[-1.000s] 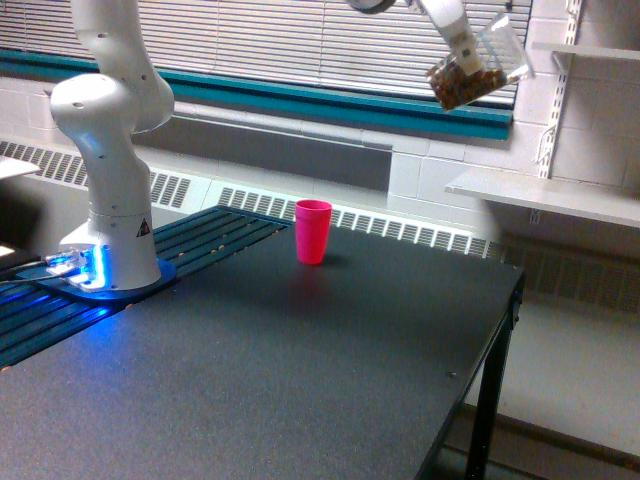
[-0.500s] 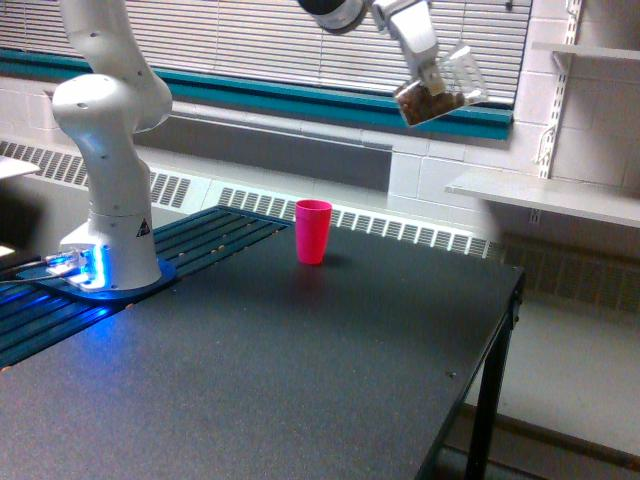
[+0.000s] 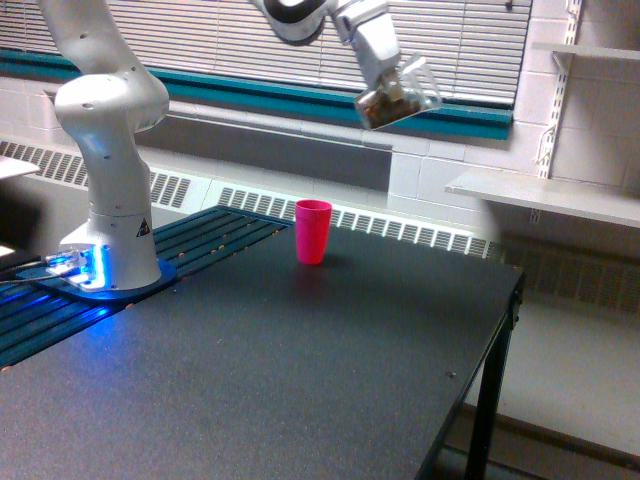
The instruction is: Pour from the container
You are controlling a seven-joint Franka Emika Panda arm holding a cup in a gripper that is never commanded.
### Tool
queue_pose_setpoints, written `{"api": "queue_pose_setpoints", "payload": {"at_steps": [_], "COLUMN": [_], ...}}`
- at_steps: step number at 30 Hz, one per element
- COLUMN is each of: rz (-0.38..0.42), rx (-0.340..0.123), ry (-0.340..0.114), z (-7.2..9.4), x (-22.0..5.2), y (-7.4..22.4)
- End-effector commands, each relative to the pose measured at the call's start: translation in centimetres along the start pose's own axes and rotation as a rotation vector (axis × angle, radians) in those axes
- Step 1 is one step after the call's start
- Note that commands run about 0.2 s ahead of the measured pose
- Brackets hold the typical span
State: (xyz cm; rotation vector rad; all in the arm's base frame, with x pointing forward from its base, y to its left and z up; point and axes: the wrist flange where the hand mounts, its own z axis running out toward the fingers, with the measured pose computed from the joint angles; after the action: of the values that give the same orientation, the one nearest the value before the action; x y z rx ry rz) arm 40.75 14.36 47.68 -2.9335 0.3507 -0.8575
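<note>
The pincer grasps the tilted clear container, brown bits inside. A pink cup stands near the table's far edge.

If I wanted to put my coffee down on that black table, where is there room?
Nearly everywhere. The black table is bare from the pink cup to the near edge and across to its edge at the exterior view's right. The crowded side is the exterior view's left, by the robot base. The clear container hangs high, off to the cup's right.
</note>
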Motion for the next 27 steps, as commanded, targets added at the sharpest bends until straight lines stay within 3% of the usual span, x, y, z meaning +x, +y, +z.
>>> {"api": "queue_pose_setpoints", "payload": {"at_steps": [1,17,27], "rz": [-0.010,-0.058,-0.055], "rx": [-0.005,-0.013,-0.024], "ry": [-0.009,-0.021,-0.055], "z": [-0.4,-3.3,-4.7], "x": [-3.8,-11.8,-16.6], "y": [-1.1,-3.5,-4.6]}}
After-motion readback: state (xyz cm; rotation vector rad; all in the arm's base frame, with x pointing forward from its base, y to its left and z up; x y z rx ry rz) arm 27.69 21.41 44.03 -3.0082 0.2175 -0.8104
